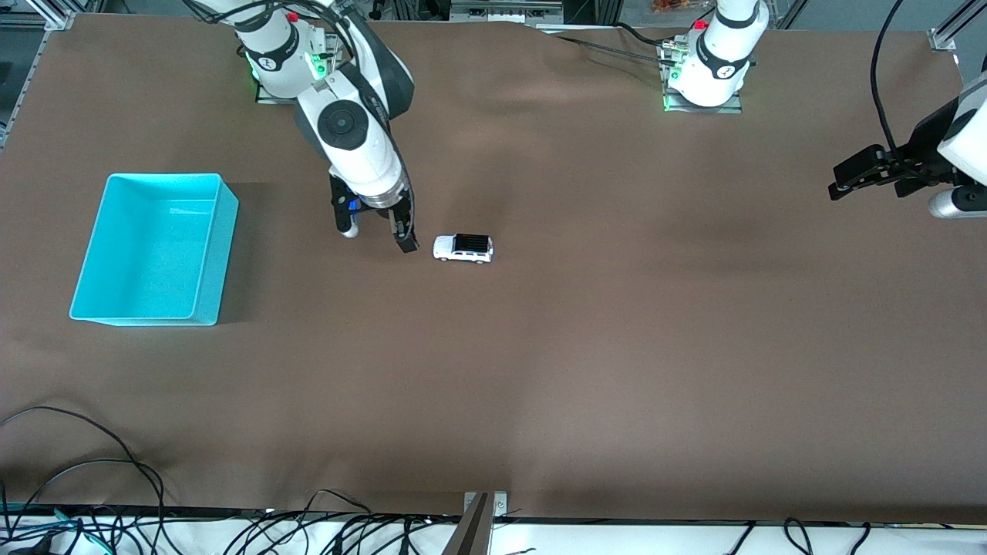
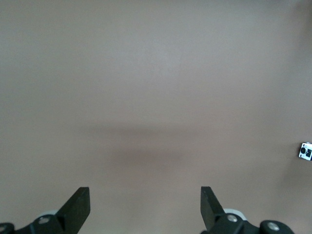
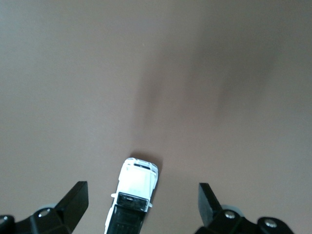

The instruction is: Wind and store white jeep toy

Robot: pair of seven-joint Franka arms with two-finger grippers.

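The white jeep toy [image 1: 463,248] stands on its wheels on the brown table, near the middle. My right gripper [image 1: 378,237] is open and empty, low over the table just beside the jeep, toward the right arm's end. In the right wrist view the jeep [image 3: 132,195] lies in the gap between the open fingers of the right gripper [image 3: 142,191], touching neither. My left gripper [image 1: 846,179] waits open and empty at the left arm's end of the table; its wrist view shows the left gripper [image 2: 145,204] over bare table.
A cyan bin [image 1: 218,254] stands empty at the right arm's end of the table. Black cables [image 1: 85,493] lie along the table edge nearest the front camera. A small white and black thing [image 2: 305,151] shows at the edge of the left wrist view.
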